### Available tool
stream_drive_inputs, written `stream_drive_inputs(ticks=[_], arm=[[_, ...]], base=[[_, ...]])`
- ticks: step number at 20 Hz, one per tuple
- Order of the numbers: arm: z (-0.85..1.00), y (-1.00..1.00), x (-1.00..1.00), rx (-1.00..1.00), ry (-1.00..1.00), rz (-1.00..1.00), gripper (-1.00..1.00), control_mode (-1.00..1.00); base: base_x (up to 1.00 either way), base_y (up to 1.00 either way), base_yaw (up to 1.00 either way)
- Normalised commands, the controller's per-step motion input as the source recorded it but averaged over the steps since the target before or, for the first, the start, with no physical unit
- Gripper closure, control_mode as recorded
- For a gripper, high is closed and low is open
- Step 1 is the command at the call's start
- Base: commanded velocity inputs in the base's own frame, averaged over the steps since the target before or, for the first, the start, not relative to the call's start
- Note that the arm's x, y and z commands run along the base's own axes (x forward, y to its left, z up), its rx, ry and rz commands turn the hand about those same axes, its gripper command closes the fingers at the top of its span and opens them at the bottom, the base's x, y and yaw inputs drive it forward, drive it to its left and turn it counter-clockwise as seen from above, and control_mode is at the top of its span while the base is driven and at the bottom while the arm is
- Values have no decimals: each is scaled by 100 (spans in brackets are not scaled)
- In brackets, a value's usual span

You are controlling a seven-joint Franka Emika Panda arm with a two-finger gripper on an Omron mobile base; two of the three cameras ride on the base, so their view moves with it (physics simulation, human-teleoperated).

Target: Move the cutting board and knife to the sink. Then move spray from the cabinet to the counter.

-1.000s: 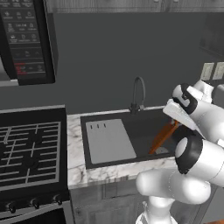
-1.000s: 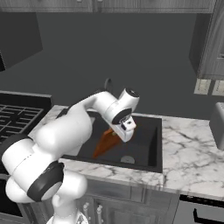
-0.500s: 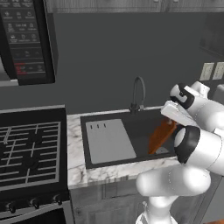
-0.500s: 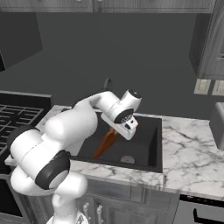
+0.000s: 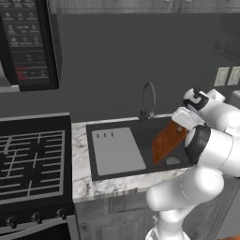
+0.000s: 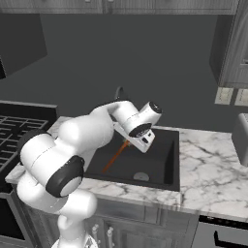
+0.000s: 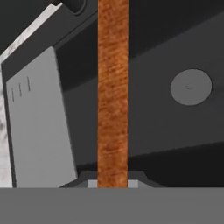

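Edgewise, orange-brown wood-grained cutting board [image 7: 113, 92]

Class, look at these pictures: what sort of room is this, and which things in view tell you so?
A kitchen, computer-rendered: a sink with a gooseneck faucet, a black grated stove, and a marble counter.

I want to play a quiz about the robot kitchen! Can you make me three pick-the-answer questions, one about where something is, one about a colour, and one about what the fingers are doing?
1. Where is the cutting board?
A. on the stove
B. over the sink
C. on the floor

2. What colour is the cutting board?
A. orange-brown
B. blue
C. white

3. What are the robot's fingers doing?
A. wide open, holding nothing
B. shut on the cutting board
C. gripping the faucet

Answers:
1 B, it hangs tilted above the dark basin.
2 A, its wood looks orange-brown in every view.
3 B, the hand view shows the board's edge rising from between them.
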Motion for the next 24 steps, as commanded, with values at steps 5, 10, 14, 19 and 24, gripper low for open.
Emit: stream_drive_inputs(ticks=[5, 10, 14, 19, 24], arm=[[0, 0, 11, 9, -6, 7, 100, -100], [-1, 0, 0, 1, -1, 9, 100, -100], [-3, 1, 0, 0, 0, 12, 100, -100], [-1, 9, 0, 0, 0, 16, 100, -100], [-22, 34, 0, 0, 5, 10, 100, -100]], base=[[0, 0, 0], [0, 0, 0], [0, 0, 0], [0, 0, 0], [0, 0, 0]])
